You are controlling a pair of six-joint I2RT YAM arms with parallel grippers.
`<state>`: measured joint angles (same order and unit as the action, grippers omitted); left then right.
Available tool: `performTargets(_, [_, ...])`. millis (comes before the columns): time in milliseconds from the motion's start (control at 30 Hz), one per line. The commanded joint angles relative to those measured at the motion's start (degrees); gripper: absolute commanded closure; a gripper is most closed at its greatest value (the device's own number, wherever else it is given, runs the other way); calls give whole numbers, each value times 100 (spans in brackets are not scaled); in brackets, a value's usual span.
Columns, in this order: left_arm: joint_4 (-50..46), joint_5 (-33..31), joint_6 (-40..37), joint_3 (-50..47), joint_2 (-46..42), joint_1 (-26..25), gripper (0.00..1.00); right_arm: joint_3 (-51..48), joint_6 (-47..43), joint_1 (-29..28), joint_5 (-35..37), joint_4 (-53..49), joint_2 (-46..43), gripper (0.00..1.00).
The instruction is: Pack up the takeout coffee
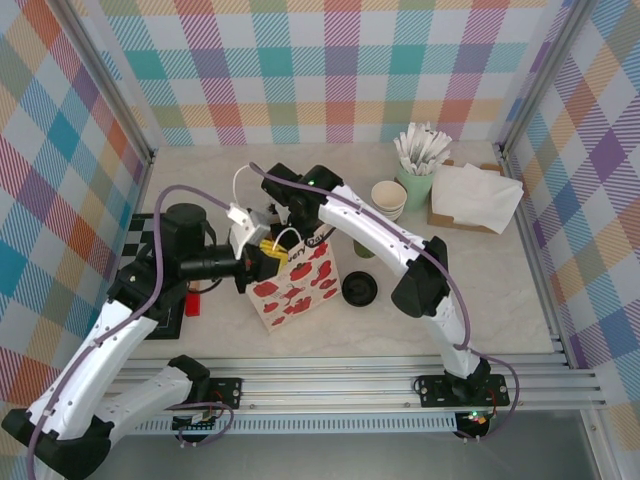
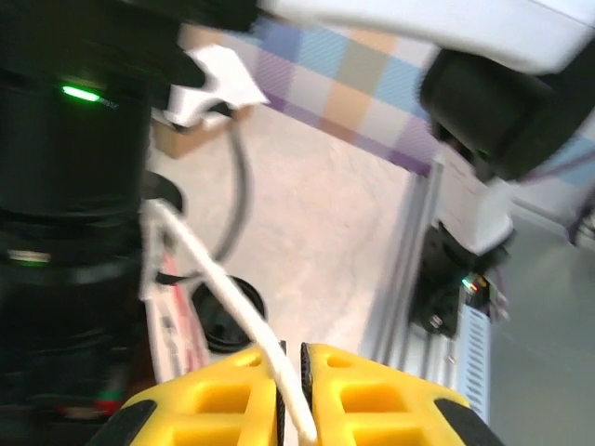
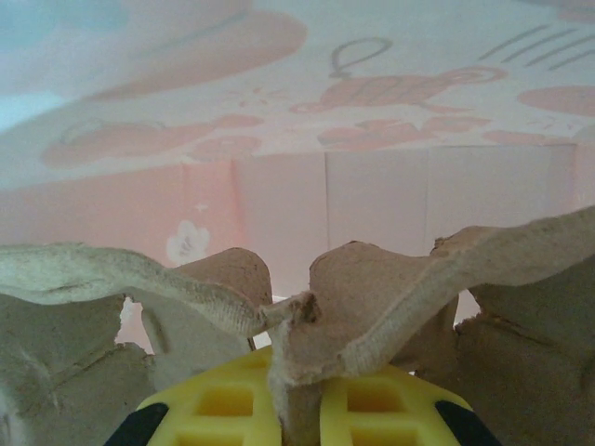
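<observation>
Right gripper (image 3: 297, 418) clamped tight on 1 ridge of a grey pulp carrier (image 3: 372, 288), pink-printed bag wall just behind it; carrier ends cut off by the frame. Left gripper (image 2: 290, 404) open narrow, 1 white handle (image 2: 218, 279) of the bag across the front of its fingers, view blurred. 1 paper bag (image 1: 295, 290), white with red prints, upright mid-table, right gripper down in its mouth, contents hidden from above. 1 loose black lid (image 1: 360, 290) flat on the table (image 1: 480, 290) just right of the bag. 1 takeout coffee (image 1: 363, 249) beyond that lid, near the bag, mostly hidden under the right arm, its top hard to make out. Further back: 1 stack of cream cups (image 1: 388, 198), number in it unclear; 1 green cup of white stirrers (image 1: 416, 185); 1 pile of napkins (image 1: 478, 192) far right
</observation>
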<state>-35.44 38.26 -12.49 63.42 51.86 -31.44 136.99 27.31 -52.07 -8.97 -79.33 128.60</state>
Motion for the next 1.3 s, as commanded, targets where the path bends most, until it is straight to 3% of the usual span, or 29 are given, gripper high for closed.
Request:
performTargets(0, [-747, -217, -652, 87, 419, -554, 86, 334, 421, 57, -446, -414, 177, 100])
performTargets(200, [-929, -317, -1023, 201, 939, -1136, 85, 375, 806, 117, -519, -454, 267, 100])
performTargets(533, [-377, -3, -1620, 54, -124, -1122, 91, 328, 999, 126, 29, -314, 562, 100])
performTargets(600, [-185, -97, -1583, -32, -329, -1119, 83, 277, 859, 112, 1, -303, 577, 100])
performTargets(700, [-52, -445, -1408, -65, -380, -1116, 53, 138, 500, 42, 209, -162, 488, 100])
performTargets(733, [-30, -651, -1309, -34, -378, -1112, 38, 93, 388, 26, 282, -108, 462, 100])
performTargets(833, [459, -1582, -737, -101, -615, -1082, 15, 66, 136, 15, 388, -39, 408, 100])
performTargets(900, [977, -2588, -294, -289, -936, -1033, 2, 85, 15, 5, 401, -40, 373, 100])
performTargets(1000, [1431, -4495, 429, -364, -1185, -804, 0, 56, -166, -18, 430, -13, 262, 100])
performTargets(1133, [501, -6370, 1518, 541, -481, -223, 0, 22, -481, -83, 430, 111, 138, 100])
performTargets(1167, [246, -6519, 1788, 737, -278, -20, 0, 24, -541, -92, 439, 140, 130, 100])
performTargets(1267, [-240, -6114, 2310, 1087, 282, 696, 0, -21, -687, -121, 484, 264, 93, 100])
